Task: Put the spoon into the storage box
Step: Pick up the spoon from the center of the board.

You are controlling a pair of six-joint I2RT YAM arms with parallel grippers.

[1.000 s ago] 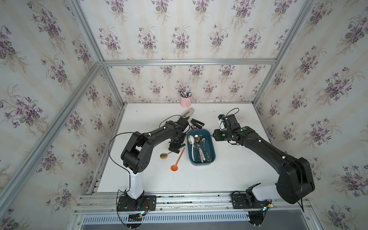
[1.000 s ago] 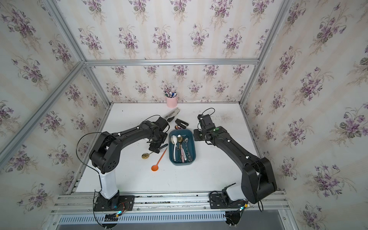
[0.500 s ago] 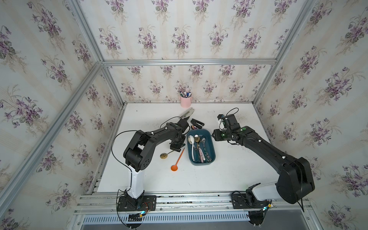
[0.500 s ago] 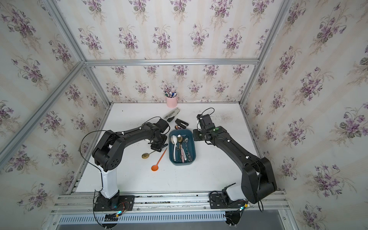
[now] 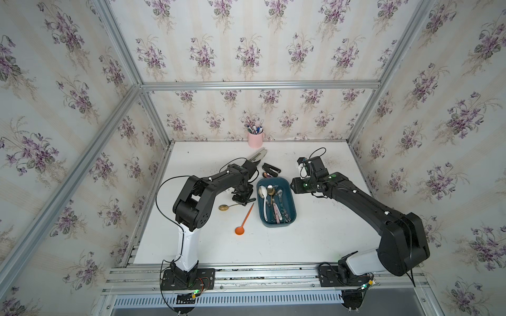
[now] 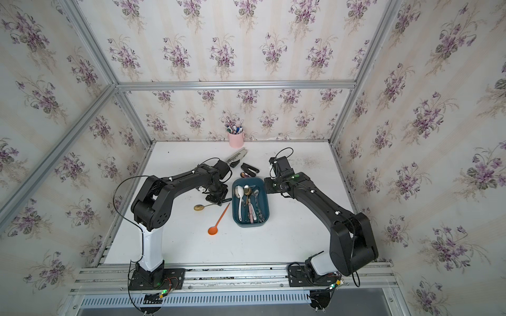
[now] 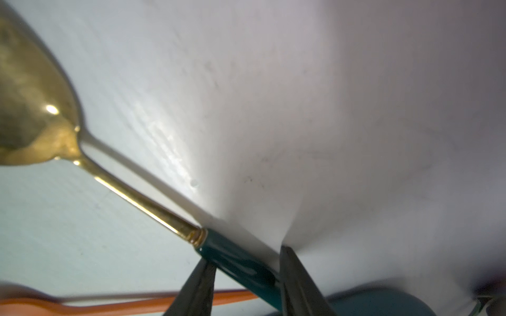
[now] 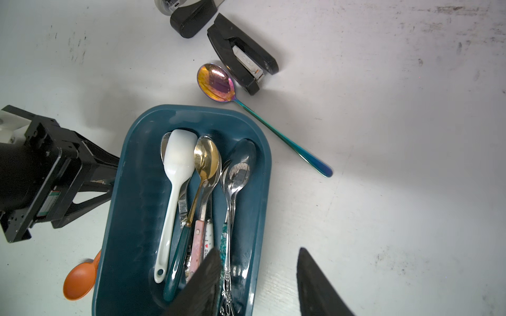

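A gold spoon [image 5: 224, 208] [image 6: 199, 207] with a dark teal handle lies on the white table, left of the storage box [image 5: 293, 202] [image 6: 250, 225]. My left gripper [image 5: 242, 201] [image 6: 217, 201] is down at the handle end. The left wrist view shows this gripper [image 7: 244, 260] with its fingers either side of the spoon's [image 7: 123, 188] teal handle, not yet shut on it. The teal-blue box [image 8: 131, 205] holds several spoons. My right gripper [image 8: 258, 249] [image 5: 294, 186] hangs open over the box's right rim, with nothing between its fingers.
An orange spoon [image 5: 245, 219] [image 8: 79, 279] lies just left of the box, close to the left gripper. An iridescent spoon [image 8: 216, 82] and a black stapler [image 8: 241, 54] lie behind the box. A silver stapler [image 5: 257, 157] and a pink pen cup [image 5: 255, 139] stand farther back.
My left gripper's jaws are closing round the gold spoon's handle. The right arm has not moved.
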